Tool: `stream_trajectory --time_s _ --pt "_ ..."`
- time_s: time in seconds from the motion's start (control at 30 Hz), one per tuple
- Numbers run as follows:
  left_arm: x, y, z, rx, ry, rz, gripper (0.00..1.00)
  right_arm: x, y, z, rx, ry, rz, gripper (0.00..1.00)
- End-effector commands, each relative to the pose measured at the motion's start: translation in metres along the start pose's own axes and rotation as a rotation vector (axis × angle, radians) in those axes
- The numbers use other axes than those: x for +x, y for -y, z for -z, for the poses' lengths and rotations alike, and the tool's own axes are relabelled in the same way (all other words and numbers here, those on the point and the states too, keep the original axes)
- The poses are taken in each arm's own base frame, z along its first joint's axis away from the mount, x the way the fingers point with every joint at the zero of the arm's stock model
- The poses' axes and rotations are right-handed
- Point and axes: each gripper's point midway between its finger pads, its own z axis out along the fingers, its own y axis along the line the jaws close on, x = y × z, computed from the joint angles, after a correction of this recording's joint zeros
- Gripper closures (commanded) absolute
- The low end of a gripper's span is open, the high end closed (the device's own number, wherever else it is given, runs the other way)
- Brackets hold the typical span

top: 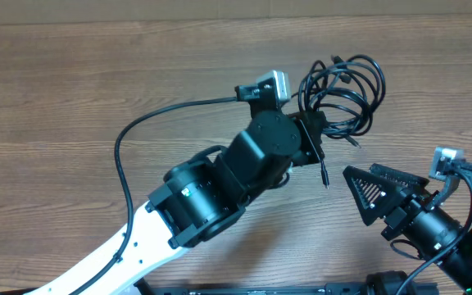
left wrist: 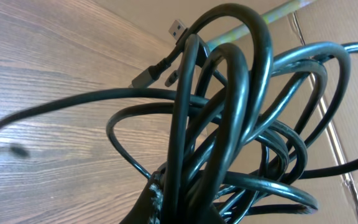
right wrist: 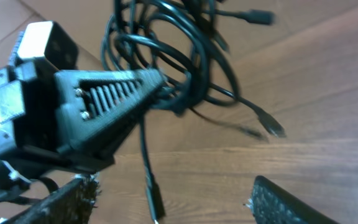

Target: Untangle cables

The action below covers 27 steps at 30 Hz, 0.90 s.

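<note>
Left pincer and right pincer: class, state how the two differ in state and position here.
The left pincer is shut on the cables; the right pincer is open and holds nothing. The left pincer sits at the tangle; the right pincer is apart from it, lower right in the overhead view. Both are black and wedge-shaped.

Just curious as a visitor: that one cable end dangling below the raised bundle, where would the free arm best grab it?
Probably the straight stretch of the dangling cable end just above its plug tip, coming from the robot's right. It hangs apart from the bundle pinched in the left arm's jaws, and the right arm's open jaws face it from that side.
</note>
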Motion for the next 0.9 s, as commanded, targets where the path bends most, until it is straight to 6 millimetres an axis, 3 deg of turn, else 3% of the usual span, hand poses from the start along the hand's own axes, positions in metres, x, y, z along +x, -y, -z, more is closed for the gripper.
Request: stream_trajectory --time_s 0.0,0.07,0.13,0.2,0.53,0.73,0.87 --pt "-0.004 0.02 0.014 0.045 0.035 -0.017 0.95 -0.004 -0.008 0.0 -0.036 0.008 -0.009 0.3" --pt "0.003 0.023 0.015 0.054 0.02 -0.023 0.96 -0.007 -0.01 0.0 -0.042 0.019 -0.015 0.33" --pt "0.01 0.027 0.016 0.064 0.004 -0.028 0.96 -0.01 -0.01 0.0 -0.038 0.037 -0.014 0.46" --pt "0.015 0.03 0.017 0.071 -0.008 -0.006 0.96 -0.014 -0.005 0.0 -0.01 0.056 -0.016 0.51" --pt "0.038 0.041 0.02 0.13 -0.134 0.027 0.96 -0.019 0.0 0.001 0.021 0.084 -0.014 0.51" --pt "0.036 0.04 0.019 0.122 -0.122 0.039 0.96 -0.016 0.002 0.001 0.025 0.076 -0.019 0.51" --pt "0.028 0.035 0.018 0.098 -0.077 0.04 0.96 -0.009 -0.011 0.0 -0.045 0.029 -0.013 0.51"
